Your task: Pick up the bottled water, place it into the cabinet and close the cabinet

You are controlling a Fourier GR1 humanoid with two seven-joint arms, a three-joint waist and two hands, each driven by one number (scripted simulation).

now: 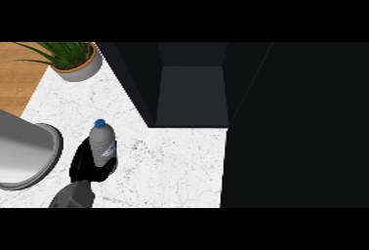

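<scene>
Clasping bottled water [103,141], left hand [82,165], open cabinet [192,95] right, plant [70,54] beyond.

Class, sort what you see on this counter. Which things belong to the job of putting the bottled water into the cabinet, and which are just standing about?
Belongs to the job:
- bottled water, upright on the counter
- cabinet, standing open
- left hand, curled round the bottled water

Just standing about:
- potted plant, at the back left
- grey round basin, at the left edge
</scene>
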